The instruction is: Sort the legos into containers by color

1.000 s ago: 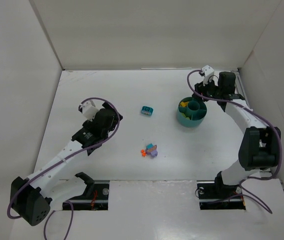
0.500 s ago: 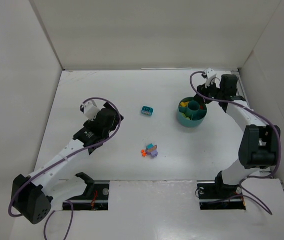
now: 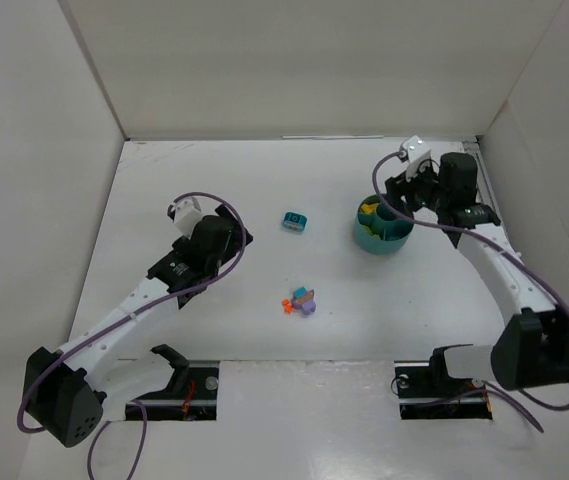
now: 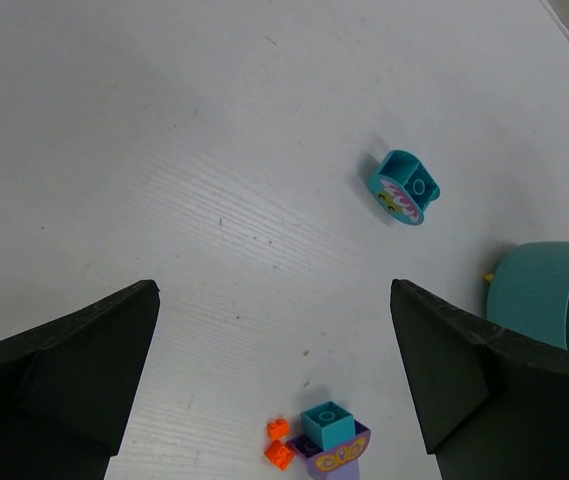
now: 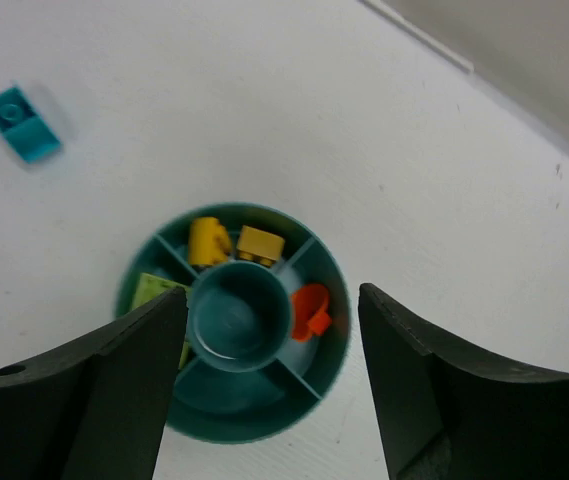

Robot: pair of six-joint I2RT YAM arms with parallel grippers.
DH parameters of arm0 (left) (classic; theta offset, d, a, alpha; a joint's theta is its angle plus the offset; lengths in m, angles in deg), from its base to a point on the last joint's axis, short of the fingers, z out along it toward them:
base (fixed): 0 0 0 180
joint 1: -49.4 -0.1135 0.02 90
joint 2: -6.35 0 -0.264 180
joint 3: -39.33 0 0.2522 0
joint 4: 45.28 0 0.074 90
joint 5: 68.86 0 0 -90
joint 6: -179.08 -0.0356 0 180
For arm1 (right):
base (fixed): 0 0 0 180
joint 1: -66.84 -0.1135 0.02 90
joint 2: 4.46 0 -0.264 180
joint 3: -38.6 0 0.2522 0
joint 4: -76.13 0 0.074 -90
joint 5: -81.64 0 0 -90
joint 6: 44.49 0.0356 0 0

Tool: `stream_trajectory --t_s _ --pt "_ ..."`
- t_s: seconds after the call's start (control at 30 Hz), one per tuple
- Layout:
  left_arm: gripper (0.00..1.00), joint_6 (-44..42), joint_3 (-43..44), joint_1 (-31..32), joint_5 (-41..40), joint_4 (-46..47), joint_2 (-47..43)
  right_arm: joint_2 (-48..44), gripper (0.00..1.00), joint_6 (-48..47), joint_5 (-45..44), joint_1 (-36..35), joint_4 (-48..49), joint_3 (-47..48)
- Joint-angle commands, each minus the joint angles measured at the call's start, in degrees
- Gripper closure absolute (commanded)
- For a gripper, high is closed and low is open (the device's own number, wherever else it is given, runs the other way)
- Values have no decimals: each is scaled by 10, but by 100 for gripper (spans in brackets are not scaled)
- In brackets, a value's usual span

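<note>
bricks part sorted into teal bowl (image 3: 379,243); both grippers spread, holding nothing.
top view: right gripper (image 3: 396,192) over the bowl's far rim, hiding part of it; left gripper (image 3: 232,238) well apart; loose teal brick (image 3: 295,221) between them; small cluster (image 3: 302,301) nearer, colours hard to separate. left wrist view: fingers (image 4: 64,370) wide apart; purple piece (image 4: 336,455) cut by bottom edge, bowl by right edge. right wrist view: fingers (image 5: 94,390) wide apart above bowl; two yellow-orange bricks (image 5: 209,241) share one compartment, orange-red brick (image 5: 311,310) in the next, yellow-green brick (image 5: 152,288) partly behind a finger.

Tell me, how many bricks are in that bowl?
4: two yellow-orange bricks in one compartment, an orange-red brick in another, a yellow-green brick in a third; fingers may hide more.
</note>
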Motion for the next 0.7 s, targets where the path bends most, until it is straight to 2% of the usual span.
stream_trajectory --t_s 0.0,0.1,0.17,0.2,0.23,0.37,0.5,0.57,0.67 --pt "0 -35 5 -2 49 28 -11 -54 25 -38 -105 -98 -66 1" --pt "0 -27 -12 -2 50 7 -22 -71 25 -77 -74 -198 -73 -34" --pt "0 -10 -25 -2 41 -12 -39 -71 25 -104 -84 -299 -87 -47" --pt "0 -10 -25 -2 35 -20 -46 -59 25 -113 -99 -334 -93 -47" --pt "0 -3 -39 -2 35 -31 -59 -48 25 -113 -132 -399 -93 -47" --pt "0 48 -55 -7 18 -73 -78 33 29 -113 -154 -505 -76 -42" --pt "0 70 -68 -7 7 -104 -96 126 30 -113 -205 -572 -71 4" --pt "0 76 -69 -12 2 -112 -103 155 34 -113 -220 -585 -71 20" --pt "0 81 -75 -12 2 -117 -108 201 34 -113 -220 -591 -76 38"
